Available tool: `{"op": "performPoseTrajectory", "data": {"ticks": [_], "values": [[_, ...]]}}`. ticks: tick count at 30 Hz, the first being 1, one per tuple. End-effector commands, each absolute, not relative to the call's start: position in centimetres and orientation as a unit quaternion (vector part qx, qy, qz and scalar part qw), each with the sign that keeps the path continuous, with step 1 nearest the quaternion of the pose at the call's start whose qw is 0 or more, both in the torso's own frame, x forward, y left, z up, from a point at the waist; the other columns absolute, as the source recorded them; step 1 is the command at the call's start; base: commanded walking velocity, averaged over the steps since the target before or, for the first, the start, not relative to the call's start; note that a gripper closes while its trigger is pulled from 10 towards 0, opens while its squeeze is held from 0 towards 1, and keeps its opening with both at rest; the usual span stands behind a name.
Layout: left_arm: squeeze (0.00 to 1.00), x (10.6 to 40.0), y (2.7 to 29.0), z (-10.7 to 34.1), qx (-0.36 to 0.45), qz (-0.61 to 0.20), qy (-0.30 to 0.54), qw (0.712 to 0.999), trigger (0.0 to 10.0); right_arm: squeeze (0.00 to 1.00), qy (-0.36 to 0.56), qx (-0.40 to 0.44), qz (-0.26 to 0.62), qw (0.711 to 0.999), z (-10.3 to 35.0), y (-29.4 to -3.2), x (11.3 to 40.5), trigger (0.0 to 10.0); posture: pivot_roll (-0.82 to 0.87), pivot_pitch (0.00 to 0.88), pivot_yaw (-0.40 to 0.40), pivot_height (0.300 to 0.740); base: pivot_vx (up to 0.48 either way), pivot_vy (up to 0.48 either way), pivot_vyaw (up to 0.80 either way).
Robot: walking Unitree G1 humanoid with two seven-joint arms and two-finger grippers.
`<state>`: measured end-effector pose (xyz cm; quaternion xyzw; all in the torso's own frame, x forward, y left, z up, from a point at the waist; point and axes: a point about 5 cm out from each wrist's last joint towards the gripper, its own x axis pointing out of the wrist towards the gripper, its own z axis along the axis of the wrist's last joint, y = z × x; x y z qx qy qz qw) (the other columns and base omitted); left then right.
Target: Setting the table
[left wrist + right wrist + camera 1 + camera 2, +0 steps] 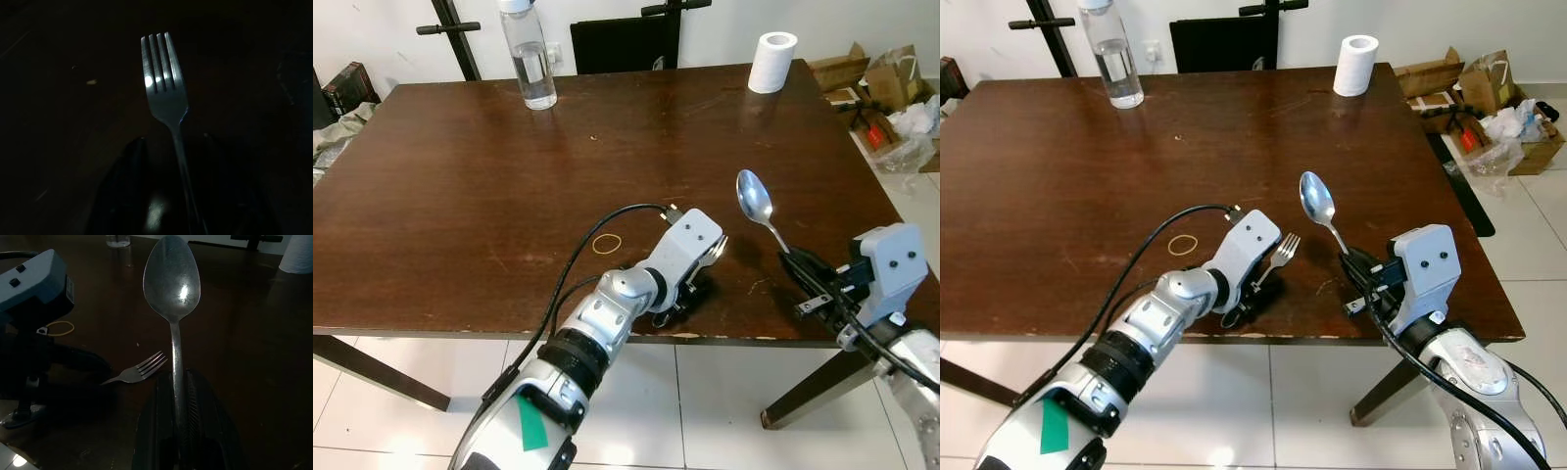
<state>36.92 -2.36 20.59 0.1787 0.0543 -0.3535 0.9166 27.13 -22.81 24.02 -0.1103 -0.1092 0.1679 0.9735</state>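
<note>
A silver fork [164,88] lies on the dark wooden table [460,196] near its front edge, tines [1285,247] pointing away from me. My left gripper [690,294] rests low on the table around the fork's handle. Its two dark fingers [122,196] stand apart on either side of the handle, open. My right gripper [808,279] hovers over the front right of the table, shut on the handle of a large spoon [754,196]. The spoon's bowl [171,284] points up and away. The fork [139,371] lies just left of the spoon.
A yellow rubber band [607,244] lies left of my left gripper. A water bottle [530,59] and a paper roll [771,61] stand at the table's far edge, with a black chair [625,44] behind. Boxes and bags [891,98] crowd the floor at right.
</note>
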Motion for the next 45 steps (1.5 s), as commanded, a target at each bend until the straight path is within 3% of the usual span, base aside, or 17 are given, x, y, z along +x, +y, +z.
{"op": "performPoseTrajectory", "data": {"ticks": [1,2,3,4,26,27,30,33,35,39,45], "values": [[0.0,36.5,-1.8,17.3,0.181,-0.336,0.125,0.916,4.5,0.0,-0.107,-0.103,0.175,0.973,23.6,-22.5,27.0,10.0,0.02,0.259,0.215,0.74,0.0,0.0,0.0],[0.0,36.6,-1.6,17.2,0.175,-0.329,0.132,0.919,1.3,0.0,-0.107,-0.102,0.175,0.973,23.6,-22.5,27.1,10.0,0.02,0.259,0.215,0.74,0.0,0.0,0.0],[0.0,36.6,-1.6,17.2,0.175,-0.329,0.132,0.919,1.3,0.0,-0.107,-0.102,0.175,0.973,23.6,-22.5,27.1,10.0,0.02,0.259,0.215,0.74,0.0,0.0,0.0],[0.0,36.7,-1.3,17.1,0.17,-0.319,0.137,0.922,0.0,0.0,-0.107,-0.101,0.174,0.974,23.5,-22.5,27.1,10.0,0.02,0.26,0.212,0.74,0.0,0.0,0.0],[0.0,37.5,0.0,19.1,0.137,-0.285,0.098,0.944,0.0,0.0,-0.108,-0.094,0.175,0.974,23.4,-22.2,27.5,10.0,0.01,0.245,0.185,0.74,0.0,0.0,0.0],[0.0,38.0,1.0,20.5,0.126,-0.265,0.055,0.955,9.6,0.0,-0.114,-0.084,0.175,0.974,23.4,-21.6,27.7,10.0,0.0,0.231,0.174,0.74,0.0,0.0,0.0],[0.0,38.2,2.1,21.7,0.118,-0.243,0.02,0.963,10.0,0.0,-0.119,-0.079,0.175,0.974,23.3,-21.0,27.8,10.0,0.0,0.223,0.167,0.74,0.0,0.0,0.0],[0.0,38.0,5.3,23.9,0.103,-0.212,-0.046,0.971,10.0,0.0,-0.139,-0.054,0.133,0.98,23.3,-20.3,28.5,10.0,0.02,0.202,0.148,0.74,0.0,0.0,0.0],[0.0,38.0,5.3,23.9,0.103,-0.212,-0.046,0.971,10.0,0.0,-0.139,-0.054,0.133,0.98,23.3,-20.3,28.5,10.0,0.02,0.202,0.148,0.74,0.0,0.0,0.0],[0.0,35.6,11.7,25.5,0.108,-0.163,-0.129,0.972,10.0,0.0,-0.163,0.006,0.051,0.985,22.8,-19.8,29.4,10.0,0.03,0.166,0.122,0.74,0.0,0.0,0.0],[0.0,33.4,15.6,24.5,0.089,-0.089,-0.148,0.981,10.0,0.0,-0.158,0.025,0.014,0.987,21.7,-20.1,29.1,10.0,0.04,0.151,0.106,0.74,0.0,0.0,0.0]]}}
